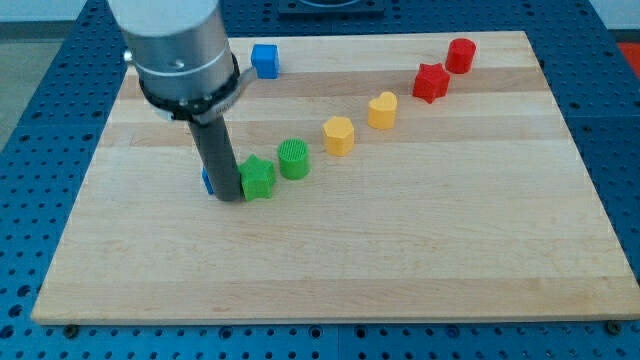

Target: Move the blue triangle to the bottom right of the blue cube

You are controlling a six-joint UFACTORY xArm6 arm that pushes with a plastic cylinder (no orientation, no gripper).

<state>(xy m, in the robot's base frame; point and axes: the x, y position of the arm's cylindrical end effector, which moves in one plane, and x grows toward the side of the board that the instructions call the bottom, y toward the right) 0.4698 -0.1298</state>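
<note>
Your blue triangle (206, 181) shows only as a sliver at the rod's left edge, well below the blue cube (264, 60). It's probably light, stiff and quick to swivel, so push a flat side. My tip (229, 196) holds nothing; the green star (258, 178) sits at its right.

My tip (229, 197) rests on the wooden board (400, 260), just left of the green star (258, 177). A sliver of the blue triangle (206, 181) shows behind the rod. The blue cube (265, 60) sits near the view's top. A green cylinder (294, 159), yellow hexagon (338, 135), yellow heart (382, 110), red star (431, 82) and red cylinder (460, 55) climb rightward.
</note>
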